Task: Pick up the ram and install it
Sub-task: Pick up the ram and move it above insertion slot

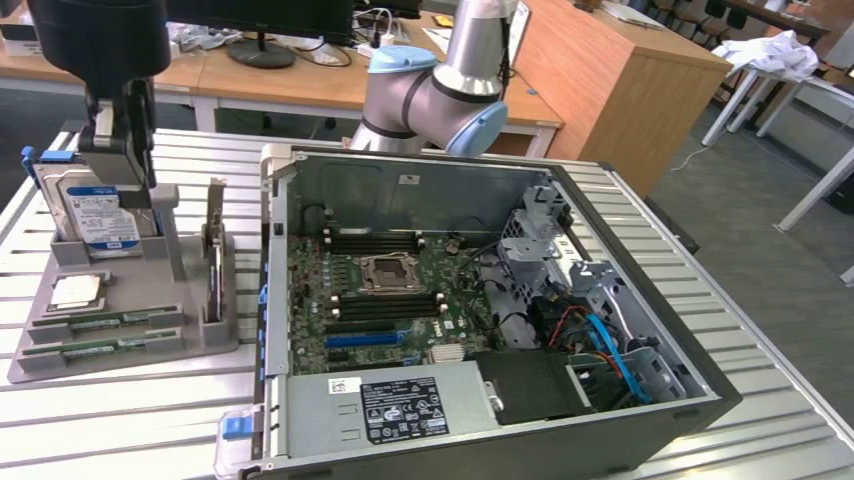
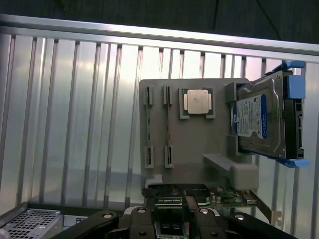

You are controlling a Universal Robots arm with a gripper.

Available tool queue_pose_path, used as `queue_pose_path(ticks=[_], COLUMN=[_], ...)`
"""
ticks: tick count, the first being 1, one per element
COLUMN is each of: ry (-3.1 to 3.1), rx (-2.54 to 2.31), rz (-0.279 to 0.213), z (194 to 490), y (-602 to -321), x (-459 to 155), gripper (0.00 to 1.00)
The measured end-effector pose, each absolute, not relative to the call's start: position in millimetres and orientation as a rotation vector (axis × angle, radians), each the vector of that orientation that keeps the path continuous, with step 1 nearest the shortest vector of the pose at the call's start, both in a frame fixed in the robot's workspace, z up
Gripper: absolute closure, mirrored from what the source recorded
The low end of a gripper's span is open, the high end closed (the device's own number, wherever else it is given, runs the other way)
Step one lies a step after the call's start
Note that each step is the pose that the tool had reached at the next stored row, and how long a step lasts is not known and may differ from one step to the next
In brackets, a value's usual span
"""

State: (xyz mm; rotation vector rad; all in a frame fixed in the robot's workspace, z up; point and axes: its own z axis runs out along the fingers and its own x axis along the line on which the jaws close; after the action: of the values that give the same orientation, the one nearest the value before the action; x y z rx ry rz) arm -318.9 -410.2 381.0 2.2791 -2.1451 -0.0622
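Observation:
Two green ram sticks lie side by side in slots at the near end of a grey holder [image 1: 187, 340]: one ram stick [image 1: 104, 322] and a second [image 1: 96, 348]. From the wrist view they appear edge-on as thin lines, one ram stick [image 2: 169, 124] clearer than the other [image 2: 148, 124]. My gripper [image 1: 120, 170] hangs above the near end of the holder, in line with the sticks. Its dark fingers [image 2: 192, 206] stand open with nothing between them, and the gripper [image 2: 170, 211] is high above the holder.
The holder also carries a silver CPU chip [image 2: 198, 101], the blue-labelled hard drive [image 2: 261, 117] and an upright card [image 1: 214, 265]. To the exterior view's right stands the open computer case [image 1: 627, 420] with its motherboard [image 1: 387, 290]. Everything rests on a slatted metal table [image 1: 120, 420].

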Motion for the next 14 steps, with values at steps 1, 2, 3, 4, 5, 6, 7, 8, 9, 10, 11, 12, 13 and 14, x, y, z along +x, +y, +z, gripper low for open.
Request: queue_pose_path(ticks=[1,2,3,4,5,6,7,8,9,10,11,12,13,14], ry=[-2.145,-2.145,-2.145,-2.145,-2.145,-2.145,-2.145,-2.145,-2.145,-2.145,-2.145,-2.145,-2.145,-2.145], rx=[2.279,2.279,2.279,2.279,2.279,2.279,2.279,2.279,2.279,2.279,2.279,2.279,2.279,2.279], rz=[-0.062,-0.062,-0.062,-0.062,-0.062,-0.062,-0.062,-0.062,-0.062,-0.062,-0.062,-0.062,-0.062,-0.062], z=[380.6,380.3,380.1,379.8,379.5,379.3,379.0,378.8,378.5,378.2,377.9,377.6,377.4,377.1], y=[-410.2,-410.2,-410.2,-410.2,-410.2,-410.2,-410.2,-410.2,-410.2,-410.2,-410.2,-410.2,-410.2,-410.2], x=[-319.1,-319.3,-319.4,-319.7,-319.9,-320.1,-320.3,-320.5,-320.7,-320.9,-321.1,-321.2,-321.3,-321.4], gripper=[0.64,0.64,0.64,0.64,0.64,0.64,0.64,0.64,0.64,0.64,0.64,0.64,0.64,0.64])
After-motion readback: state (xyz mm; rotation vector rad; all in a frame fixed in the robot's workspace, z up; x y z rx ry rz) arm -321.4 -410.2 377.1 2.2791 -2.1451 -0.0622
